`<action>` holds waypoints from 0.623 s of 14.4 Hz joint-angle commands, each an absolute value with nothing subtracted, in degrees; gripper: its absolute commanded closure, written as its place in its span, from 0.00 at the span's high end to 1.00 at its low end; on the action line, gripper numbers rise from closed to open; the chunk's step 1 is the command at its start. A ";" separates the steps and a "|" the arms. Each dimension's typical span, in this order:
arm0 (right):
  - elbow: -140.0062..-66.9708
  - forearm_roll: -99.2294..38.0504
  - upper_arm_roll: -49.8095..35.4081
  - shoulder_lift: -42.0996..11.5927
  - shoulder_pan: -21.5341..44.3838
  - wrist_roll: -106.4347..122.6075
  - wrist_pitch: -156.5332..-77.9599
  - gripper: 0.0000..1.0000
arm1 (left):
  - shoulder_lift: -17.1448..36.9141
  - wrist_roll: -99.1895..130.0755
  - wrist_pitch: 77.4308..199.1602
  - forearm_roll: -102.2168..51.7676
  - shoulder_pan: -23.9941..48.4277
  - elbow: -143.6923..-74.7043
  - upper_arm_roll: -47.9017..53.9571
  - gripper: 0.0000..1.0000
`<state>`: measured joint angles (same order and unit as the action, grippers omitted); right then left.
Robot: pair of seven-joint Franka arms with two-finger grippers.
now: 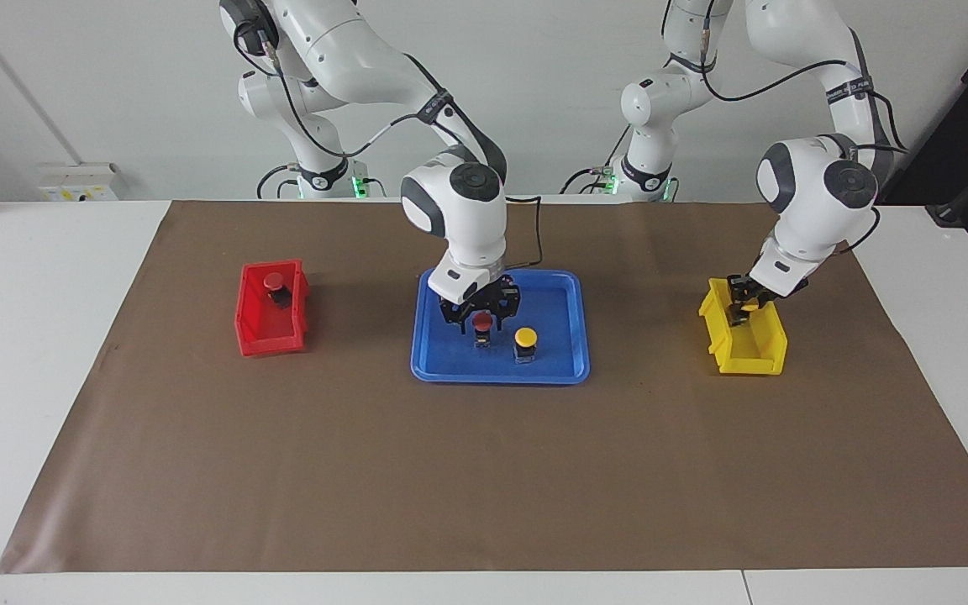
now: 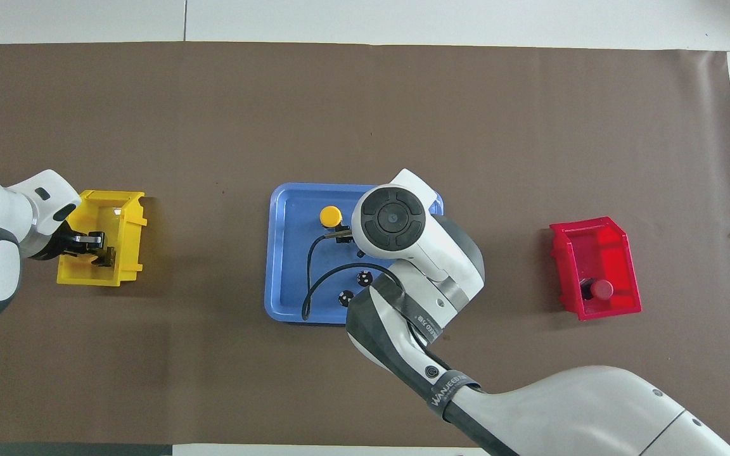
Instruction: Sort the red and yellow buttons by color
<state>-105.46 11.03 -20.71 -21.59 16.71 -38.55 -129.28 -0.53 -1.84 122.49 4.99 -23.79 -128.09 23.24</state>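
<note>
Now: right gripper straddles the red button in the tray; whether its jaws have closed on the button I cannot tell. Keep your fingers centred on the cap before lifting. Button stands upright, cap up, long axis vertical. Left gripper, closed on a yellow button, sits in the yellow bin; let go low.

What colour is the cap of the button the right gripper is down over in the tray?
Red; it shows best in the facing view.
</note>
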 commanded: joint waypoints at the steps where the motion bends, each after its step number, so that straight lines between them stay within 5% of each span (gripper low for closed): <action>1: -107.23 12.30 -20.83 -20.13 16.52 -39.81 -130.17 0.63 | -1.32 -2.72 124.63 3.78 -24.26 -129.64 23.29 0.02; 5: -107.14 12.22 -20.83 -20.21 16.52 -39.81 -131.04 0.51 | -0.70 -2.81 124.54 3.87 -24.17 -129.99 23.29 0.08; 8: -106.96 12.22 -20.83 -20.21 16.44 -39.81 -131.05 0.33 | -0.53 -2.90 124.28 3.87 -24.17 -129.29 23.29 0.59; 9: -106.61 12.22 -20.83 -20.30 16.44 -39.73 -130.96 0.25 | -0.44 -2.90 124.02 3.87 -24.17 -128.85 23.20 0.64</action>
